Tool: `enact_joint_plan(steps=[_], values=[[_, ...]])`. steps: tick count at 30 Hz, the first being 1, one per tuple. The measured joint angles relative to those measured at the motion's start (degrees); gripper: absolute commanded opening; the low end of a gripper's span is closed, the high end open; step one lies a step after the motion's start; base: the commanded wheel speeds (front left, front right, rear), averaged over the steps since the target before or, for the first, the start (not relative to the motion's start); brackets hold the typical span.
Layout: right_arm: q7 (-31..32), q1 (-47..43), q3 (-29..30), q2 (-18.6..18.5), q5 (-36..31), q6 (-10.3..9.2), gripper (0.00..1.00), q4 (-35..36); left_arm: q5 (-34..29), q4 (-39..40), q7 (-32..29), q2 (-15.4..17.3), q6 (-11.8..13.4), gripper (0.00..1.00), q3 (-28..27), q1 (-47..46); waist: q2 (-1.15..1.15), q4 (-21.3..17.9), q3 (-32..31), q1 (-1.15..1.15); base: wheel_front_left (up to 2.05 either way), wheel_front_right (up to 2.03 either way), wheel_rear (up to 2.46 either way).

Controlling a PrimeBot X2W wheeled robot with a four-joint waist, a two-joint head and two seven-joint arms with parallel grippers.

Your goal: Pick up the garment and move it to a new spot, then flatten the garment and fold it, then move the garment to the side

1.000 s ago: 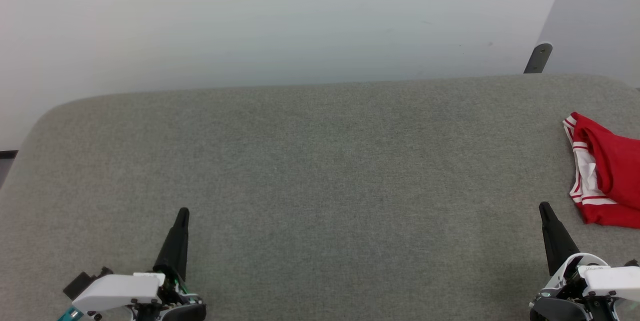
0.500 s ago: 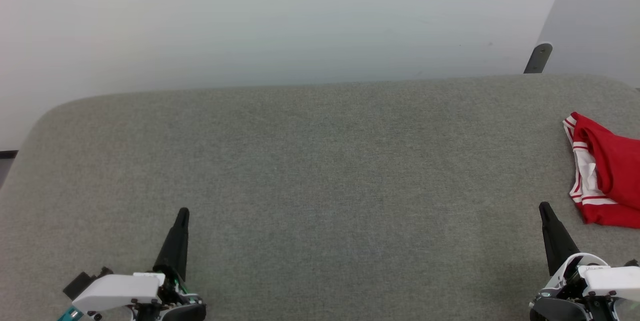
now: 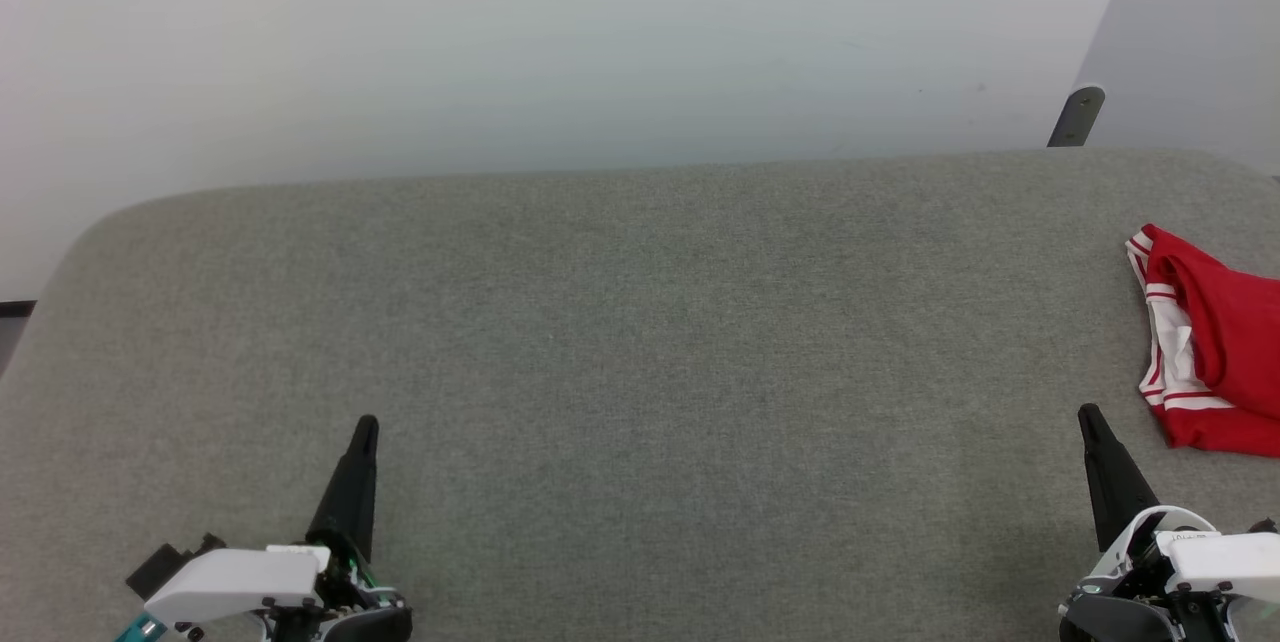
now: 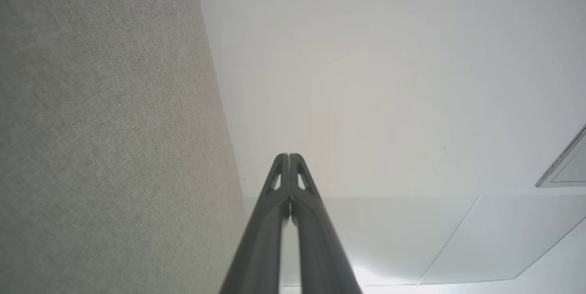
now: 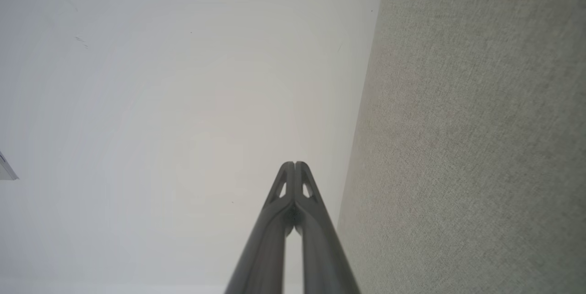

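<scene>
Lying folded, soft red garment [image 3: 1235,337], white-striped edge, woven grey surface [image 3: 620,342]

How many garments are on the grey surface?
1. The garment lies on the surface at the far right, just beyond the right gripper. The picture's edge cuts it off, so anything further right is hidden.

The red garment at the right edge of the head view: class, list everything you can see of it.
The garment is bright red soft cloth with a white band crossed by thin red stripes. It lies folded, fairly flat, on the grey fabric surface, cut off by the picture's right edge. Nothing grips it; the shut right gripper stands apart, near its lower left.
</scene>
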State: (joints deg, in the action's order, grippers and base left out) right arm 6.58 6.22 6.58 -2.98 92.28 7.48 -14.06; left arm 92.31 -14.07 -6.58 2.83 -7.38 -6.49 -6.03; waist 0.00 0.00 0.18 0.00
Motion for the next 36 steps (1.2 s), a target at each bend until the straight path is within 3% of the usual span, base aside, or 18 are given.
enact_joint_plan(steps=[36], values=[[-0.01,0.00,0.00,0.00,0.00,0.00,0.00,0.00,0.00,0.00,0.01,0.00,0.00,0.00,0.01,0.00,0.00,0.00,0.00,0.00,0.00,0.00,0.00]])
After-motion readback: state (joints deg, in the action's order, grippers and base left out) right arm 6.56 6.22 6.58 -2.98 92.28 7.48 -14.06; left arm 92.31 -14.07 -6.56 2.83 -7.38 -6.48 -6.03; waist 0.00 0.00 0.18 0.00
